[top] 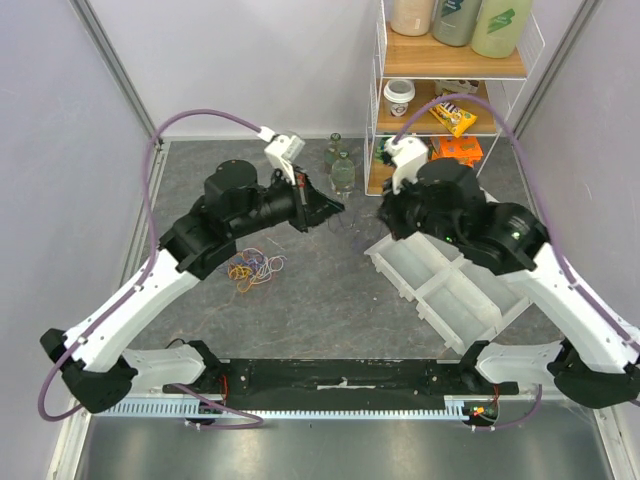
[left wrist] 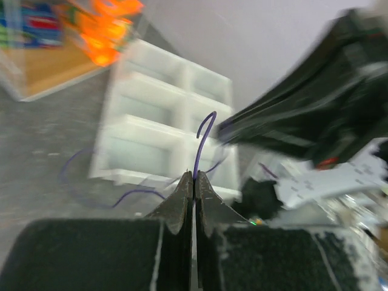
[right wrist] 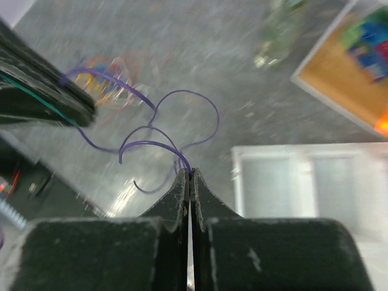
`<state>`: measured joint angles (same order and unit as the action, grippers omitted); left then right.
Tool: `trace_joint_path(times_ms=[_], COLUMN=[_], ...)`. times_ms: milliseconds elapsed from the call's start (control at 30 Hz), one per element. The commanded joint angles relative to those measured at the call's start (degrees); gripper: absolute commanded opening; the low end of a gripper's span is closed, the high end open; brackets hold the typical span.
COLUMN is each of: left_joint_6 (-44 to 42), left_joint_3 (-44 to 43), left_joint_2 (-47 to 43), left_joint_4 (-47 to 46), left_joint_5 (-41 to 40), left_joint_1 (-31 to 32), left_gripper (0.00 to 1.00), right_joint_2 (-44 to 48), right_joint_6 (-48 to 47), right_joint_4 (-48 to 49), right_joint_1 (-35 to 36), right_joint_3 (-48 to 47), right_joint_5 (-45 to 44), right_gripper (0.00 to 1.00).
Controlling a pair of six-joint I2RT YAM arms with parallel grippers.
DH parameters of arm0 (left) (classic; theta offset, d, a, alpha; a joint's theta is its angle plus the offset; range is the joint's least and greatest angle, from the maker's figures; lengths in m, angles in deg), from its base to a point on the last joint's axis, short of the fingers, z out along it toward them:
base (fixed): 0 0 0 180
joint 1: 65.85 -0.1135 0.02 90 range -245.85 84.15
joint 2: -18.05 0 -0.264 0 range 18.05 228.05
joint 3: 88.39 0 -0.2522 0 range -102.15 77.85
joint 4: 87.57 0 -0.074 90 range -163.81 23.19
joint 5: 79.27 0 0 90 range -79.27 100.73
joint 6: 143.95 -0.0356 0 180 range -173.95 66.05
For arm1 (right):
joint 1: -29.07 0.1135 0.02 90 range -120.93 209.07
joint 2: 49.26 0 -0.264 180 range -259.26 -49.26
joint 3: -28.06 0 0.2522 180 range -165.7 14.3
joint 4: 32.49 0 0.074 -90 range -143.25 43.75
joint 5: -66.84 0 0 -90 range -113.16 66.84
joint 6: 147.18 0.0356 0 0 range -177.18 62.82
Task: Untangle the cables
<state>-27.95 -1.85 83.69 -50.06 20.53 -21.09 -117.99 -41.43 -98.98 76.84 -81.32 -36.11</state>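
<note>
A small tangle of orange, yellow, blue and purple cables (top: 250,268) lies on the grey table, under my left arm; it also shows blurred in the right wrist view (right wrist: 106,79). My left gripper (left wrist: 194,176) is shut on one end of a thin purple cable (left wrist: 205,130). My right gripper (right wrist: 190,174) is shut on the same purple cable (right wrist: 157,145), which loops in the air toward the left fingers (right wrist: 42,91). In the top view both grippers, left (top: 335,208) and right (top: 385,215), hover close together above mid-table, clear of the tangle.
A white compartment tray (top: 450,290) lies at the right, under my right arm. Glass bottles (top: 342,170) stand at the back. A wooden shelf (top: 450,70) with snacks and bottles stands at the back right. Dark rail wiring runs along the near edge.
</note>
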Motion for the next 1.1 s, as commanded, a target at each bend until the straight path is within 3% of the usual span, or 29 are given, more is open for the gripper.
trace_joint_path(times_ms=[0, 233, 367, 600, 867, 1067], left_joint_6=[9.9, 10.9, 9.5, 4.9, 7.0, 10.4], left_joint_3=[3.3, 6.7, 6.3, 5.2, 5.3, 5.1], left_joint_2=[1.6, 0.2, 0.5, -0.8, 0.8, 1.3], left_joint_4=[-15.5, -19.7, -17.7, -12.2, -12.7, -14.1], left_joint_5=[23.7, 25.9, 28.0, 23.0, 24.7, 23.2], left_joint_1=[0.1, 0.0, 0.1, -0.1, -0.1, -0.4], left_gripper=[0.02, 0.02, 0.02, 0.02, 0.02, 0.02], right_joint_2=[0.5, 2.5, 2.6, 4.3, 5.1, 5.9], right_joint_6=[2.4, 2.7, 2.6, 2.0, 3.1, 5.4], right_joint_4=[2.6, 2.8, 3.1, 3.2, 6.8, 12.7], right_joint_1=[0.0, 0.0, 0.1, 0.1, 0.0, 0.0], right_joint_3=[4.3, 6.9, 6.4, 5.8, 8.8, 13.8], right_joint_5=[21.9, 23.8, 26.6, 24.0, 24.2, 29.7], right_gripper=[0.0, 0.0, 0.0, 0.0, 0.0, 0.0])
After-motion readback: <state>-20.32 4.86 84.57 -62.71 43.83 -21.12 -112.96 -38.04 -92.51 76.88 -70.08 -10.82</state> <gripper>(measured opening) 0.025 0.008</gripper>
